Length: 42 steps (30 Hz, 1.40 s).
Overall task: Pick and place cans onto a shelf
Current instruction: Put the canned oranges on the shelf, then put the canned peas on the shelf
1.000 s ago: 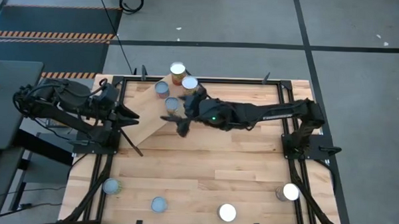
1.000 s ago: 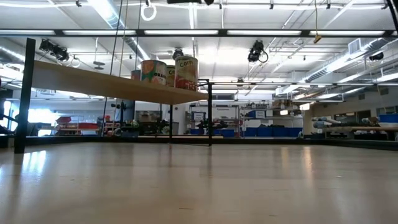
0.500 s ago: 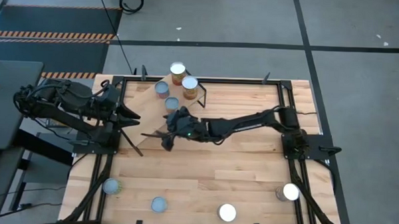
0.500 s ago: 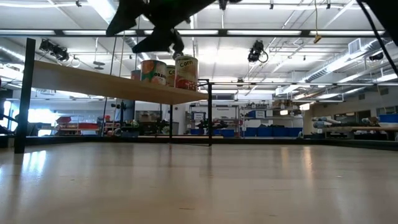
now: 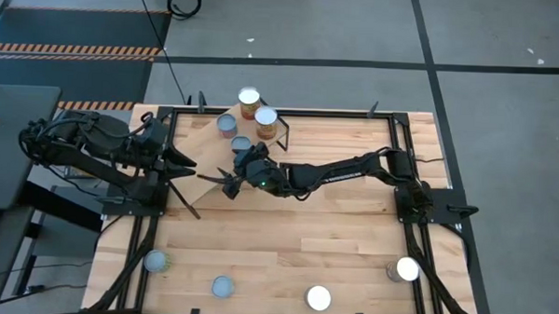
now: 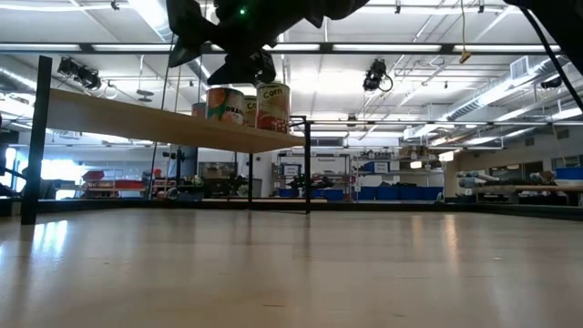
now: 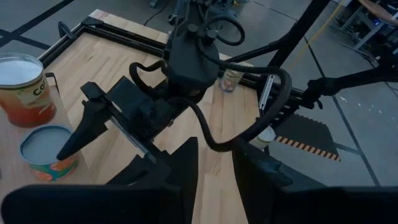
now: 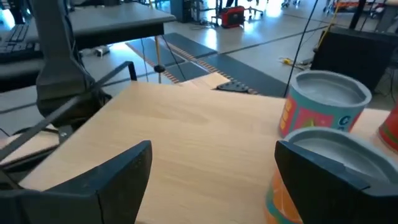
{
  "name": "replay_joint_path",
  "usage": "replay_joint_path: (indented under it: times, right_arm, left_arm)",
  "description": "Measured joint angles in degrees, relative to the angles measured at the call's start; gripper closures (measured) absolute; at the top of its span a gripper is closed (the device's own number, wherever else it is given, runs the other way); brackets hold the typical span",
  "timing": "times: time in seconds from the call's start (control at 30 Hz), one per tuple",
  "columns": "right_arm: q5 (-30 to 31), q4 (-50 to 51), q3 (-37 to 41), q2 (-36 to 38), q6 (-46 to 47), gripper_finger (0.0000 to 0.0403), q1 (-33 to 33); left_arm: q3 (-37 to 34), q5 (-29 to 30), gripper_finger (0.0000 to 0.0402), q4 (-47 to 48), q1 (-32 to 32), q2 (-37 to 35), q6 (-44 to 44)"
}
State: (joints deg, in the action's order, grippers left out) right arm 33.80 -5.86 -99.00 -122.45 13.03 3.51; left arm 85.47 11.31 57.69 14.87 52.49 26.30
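Note:
The tilted light-wood shelf stands at the table's far left on black legs. Several cans stand on it: two at its far end and two lower down. In the low view they show on the plank, among them two labelled cans. My right gripper is open and empty above the shelf, just beside the lower cans. My left gripper waits open at the shelf's left edge.
Several more cans stand along the table's near edge: at the near left, left of the middle, right of the middle and at the near right. Black rails frame the tabletop.
My right gripper has swung from beside the shelf's cans toward the table's left edge, over the shelf's lower part, stretching its arm out, and has come into the low view above the plank. The cans and the shelf have stayed in place.

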Motion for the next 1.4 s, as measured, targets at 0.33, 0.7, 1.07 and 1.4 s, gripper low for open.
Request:
replay_joint_path:
  times: [0.33,0.7,1.07,1.4]
  right_arm:
    - [2.45,2.40,-0.02,0.09,0.27,0.0055,-0.22]
    - [2.19,2.12,0.00,6.13,-4.78,0.0055,2.03]
    - [-11.11,20.61,-0.11,18.68,-9.57,0.0055,10.74]
    - [-14.93,29.76,0.24,13.82,-5.67,0.0055,20.96]
  left_arm:
    - [0.00,0.00,0.0296,0.00,-0.01,0.00,0.02]
    - [-0.02,-2.76,0.0296,0.46,-0.01,0.00,0.04]
    - [-0.02,-8.17,0.0296,-1.17,10.19,4.44,3.10]
    - [-0.02,-9.93,0.0296,4.04,24.83,16.84,17.64]
